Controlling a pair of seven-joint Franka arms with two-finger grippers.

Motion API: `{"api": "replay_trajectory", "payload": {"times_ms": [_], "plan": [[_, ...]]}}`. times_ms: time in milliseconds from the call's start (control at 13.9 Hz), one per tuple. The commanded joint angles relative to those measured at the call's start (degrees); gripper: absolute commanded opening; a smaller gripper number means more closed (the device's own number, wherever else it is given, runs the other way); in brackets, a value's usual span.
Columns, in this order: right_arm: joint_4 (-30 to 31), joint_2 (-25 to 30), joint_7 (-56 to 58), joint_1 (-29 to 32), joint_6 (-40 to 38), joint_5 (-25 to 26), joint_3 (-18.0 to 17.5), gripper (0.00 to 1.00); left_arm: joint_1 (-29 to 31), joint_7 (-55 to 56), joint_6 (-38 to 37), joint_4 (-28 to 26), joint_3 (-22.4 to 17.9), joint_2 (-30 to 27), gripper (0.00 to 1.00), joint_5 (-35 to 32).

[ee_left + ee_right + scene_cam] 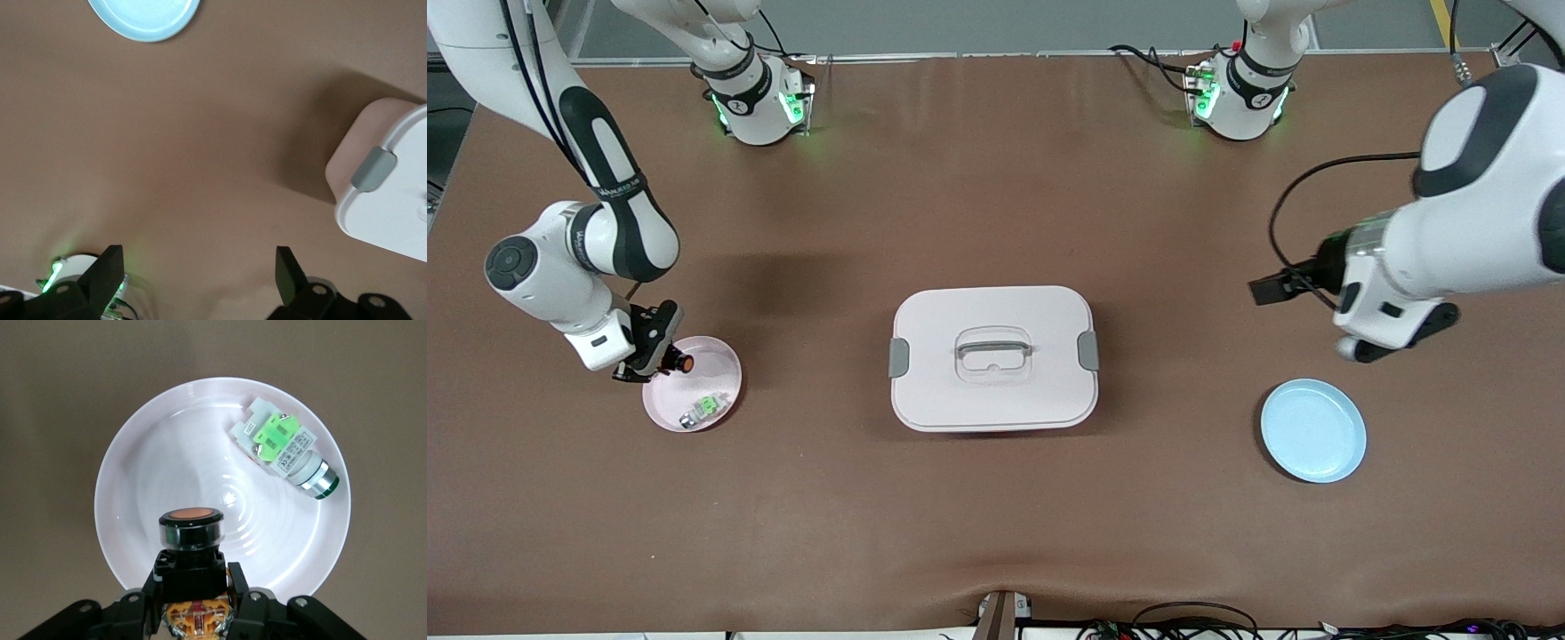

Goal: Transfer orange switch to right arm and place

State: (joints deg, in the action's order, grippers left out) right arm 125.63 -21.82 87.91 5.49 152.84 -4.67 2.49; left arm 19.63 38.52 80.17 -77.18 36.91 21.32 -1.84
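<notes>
My right gripper (660,351) is shut on the orange switch (683,363) and holds it just above the pink plate (716,363) at the right arm's end of the table. In the right wrist view the fingers (243,587) clamp the switch's black body (190,527), with its orange button face pointing away from the hand over the plate (153,473). My left gripper (1399,335) is open and empty, up in the air over bare table at the left arm's end. Its fingers (110,263) stand wide apart around my left gripper's centre (198,260).
A small green-and-silver part (703,409) lies in the pink plate, also in the right wrist view (283,450). A white lidded box (993,356) with grey clips stands mid-table, also in the left wrist view (393,193). A light blue plate (1313,430) lies near the left gripper.
</notes>
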Motion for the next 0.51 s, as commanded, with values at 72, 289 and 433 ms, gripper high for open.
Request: {"api": "replay_trajectory", "payload": {"times_ms": [72, 289, 433], "plan": [[0.32, -1.12, 3.39, 1.1, 2.37, 0.36, -1.08, 0.0, 6.82, -9.31, 0.51, -0.69, 0.27, -1.2, 1.0, -0.88], [0.32, -1.82, 4.46, 1.1, 3.25, 0.19, -1.17, 0.0, 10.42, -13.81, 0.51, -0.87, 0.36, -1.28, 1.0, -0.88], [0.32, -2.26, 4.46, 1.01, 3.69, 0.1, -1.17, 0.0, 12.18, -16.54, 0.42, -1.13, 0.27, -1.81, 1.0, -0.88]]}}
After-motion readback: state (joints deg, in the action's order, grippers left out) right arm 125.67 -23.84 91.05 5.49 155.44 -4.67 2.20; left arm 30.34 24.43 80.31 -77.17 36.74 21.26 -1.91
